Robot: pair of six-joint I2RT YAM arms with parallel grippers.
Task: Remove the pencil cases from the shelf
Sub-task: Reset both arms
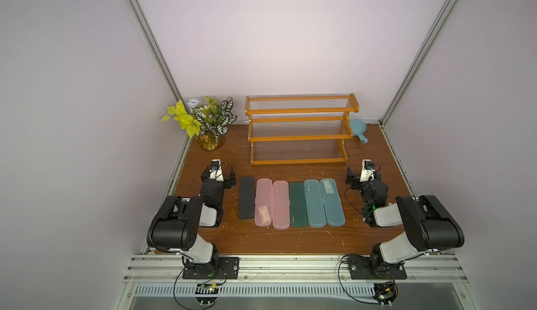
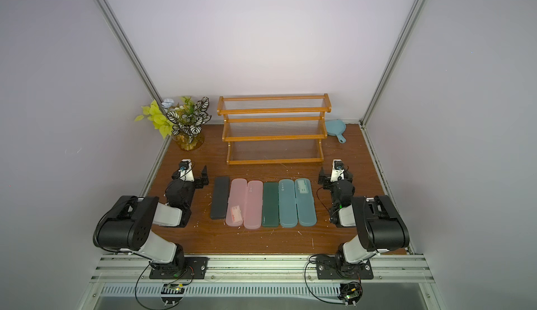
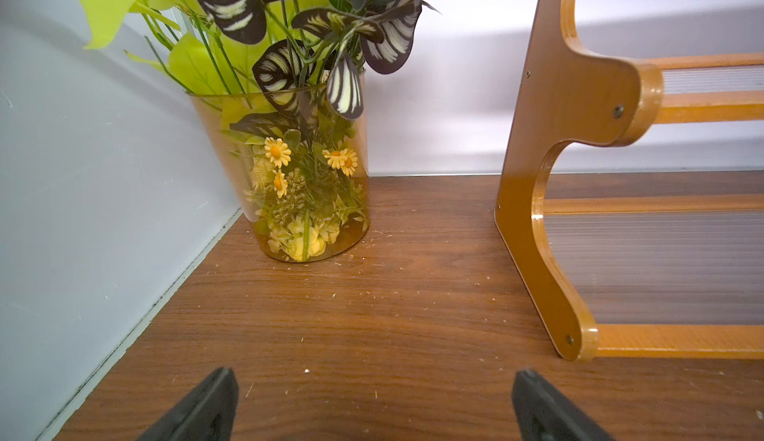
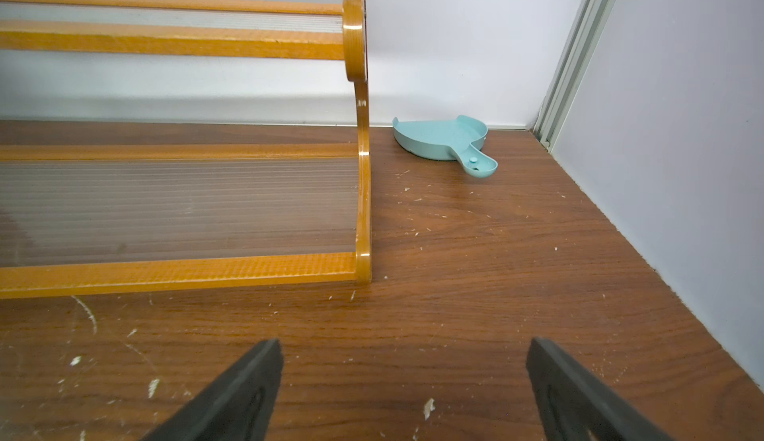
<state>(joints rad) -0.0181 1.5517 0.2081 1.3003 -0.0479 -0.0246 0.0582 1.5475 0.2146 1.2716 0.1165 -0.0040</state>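
Left pincer (image 1: 218, 172) near black pencil case (image 1: 246, 198)

Clear amber-tinted vase (image 3: 231, 162) of fake foliage in my far left corner, yellow-green and dark striped leaves (image 3: 239, 4) up top, little yellow daisies (image 3: 277, 151) inside. Far right corner, a small pale blue plastic handled pan (image 4: 444, 143) lies flat on the brown wood-grain tabletop (image 1: 276, 241). Pale specks (image 4: 429, 408) litter the wood before me.
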